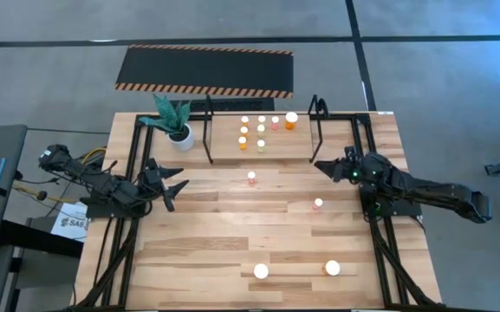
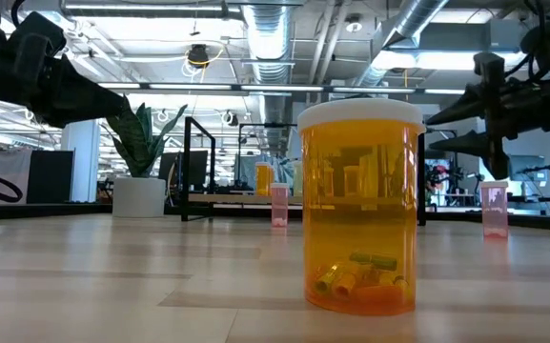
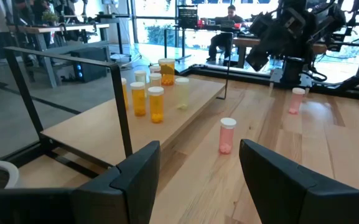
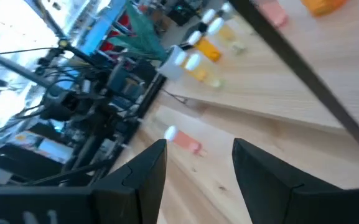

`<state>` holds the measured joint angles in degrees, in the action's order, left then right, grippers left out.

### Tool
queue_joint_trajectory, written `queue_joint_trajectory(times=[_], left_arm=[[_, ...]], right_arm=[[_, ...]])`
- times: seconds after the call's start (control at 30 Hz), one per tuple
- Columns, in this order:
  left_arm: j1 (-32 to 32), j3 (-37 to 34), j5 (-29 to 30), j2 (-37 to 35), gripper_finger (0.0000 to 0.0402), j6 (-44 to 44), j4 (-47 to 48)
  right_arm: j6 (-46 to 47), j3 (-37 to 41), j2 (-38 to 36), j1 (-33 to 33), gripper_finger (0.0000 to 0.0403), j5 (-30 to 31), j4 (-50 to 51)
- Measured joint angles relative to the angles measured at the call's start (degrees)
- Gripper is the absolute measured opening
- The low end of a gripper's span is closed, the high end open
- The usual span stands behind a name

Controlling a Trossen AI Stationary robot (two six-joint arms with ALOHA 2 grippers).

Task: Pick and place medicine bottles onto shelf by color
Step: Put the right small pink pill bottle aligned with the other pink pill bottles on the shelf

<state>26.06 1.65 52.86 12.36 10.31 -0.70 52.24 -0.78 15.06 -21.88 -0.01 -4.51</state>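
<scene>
Several small white-capped bottles [image 1: 261, 130] stand on the shelf [image 1: 262, 139], a black tube frame over a light wooden board at the table's far side. Two pink bottles [image 1: 252, 178] [image 1: 318, 205] stand on the table's middle. Two larger orange bottles [image 1: 261, 271] [image 1: 332, 269] stand near the front edge; one fills the low view [image 2: 360, 205]. My left gripper [image 1: 178, 188] is open and empty at the table's left, pointing right. My right gripper [image 1: 326, 166] is open and empty by the shelf's right end loop [image 1: 317, 117].
A white pot with a green plant [image 1: 177, 126] stands at the shelf's left end. A black hazard-striped mat [image 1: 204, 69] lies on the floor beyond the table. A person sits at a desk in the room behind [image 3: 219, 34].
</scene>
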Motion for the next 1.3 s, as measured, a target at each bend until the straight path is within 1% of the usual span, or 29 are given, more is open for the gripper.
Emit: queue_joint_trajectory(times=[0.1,0.17,0.23,0.33,0.43,0.5,0.67,0.8,0.87,0.93,1.13,1.2,1.3], left_arm=[[0.0,0.0,0.0,0.0,0.0208,0.0,0.0],[0.0,0.0,0.0,0.0,0.0208,0.0,0.0],[0.0,0.0,0.0,0.0,0.0208,0.0,0.0],[0.0,0.0,0.0,0.0,0.0208,0.0,0.0],[0.0,0.0,0.0,0.0,0.0208,0.0,0.0],[0.0,0.0,0.0,0.0,0.0208,0.0,0.0],[0.0,0.0,0.0,0.0,0.0208,0.0,0.0],[0.0,0.0,0.0,0.0,0.0208,0.0,0.0],[0.0,0.0,0.0,0.0,0.0208,0.0,0.0],[0.0,0.0,0.0,0.0,0.0208,0.0,0.0],[0.0,0.0,0.0,0.0,0.0208,0.0,0.0],[0.0,0.0,0.0,0.0,0.0208,0.0,0.0],[0.0,0.0,0.0,0.0,0.0208,0.0,0.0]], right_arm=[[0.0,0.0,0.0,2.4,0.0207,1.6,-1.3],[0.0,0.0,0.0,4.5,0.0210,4.0,-2.1],[-0.5,0.0,0.0,6.9,0.0214,7.0,-4.9],[-6.1,-0.5,0.0,10.5,0.0221,11.2,-8.4],[-14.3,-2.6,0.0,14.1,0.0228,14.3,-8.9],[-17.6,-3.9,0.4,16.3,0.0232,16.2,-9.1],[-19.0,-9.2,5.0,20.1,0.0233,19.8,-4.5],[-19.4,-15.8,10.6,21.4,0.0233,20.0,3.1],[-17.3,-20.1,13.4,21.7,0.0233,19.9,9.7],[-12.8,-24.8,16.6,21.8,0.0232,20.3,18.7],[7.0,-37.4,28.5,22.0,0.0232,20.7,45.5],[13.8,-41.4,32.3,22.5,0.0232,18.8,52.2],[22.9,-46.2,38.0,23.7,0.0232,14.2,61.1]])
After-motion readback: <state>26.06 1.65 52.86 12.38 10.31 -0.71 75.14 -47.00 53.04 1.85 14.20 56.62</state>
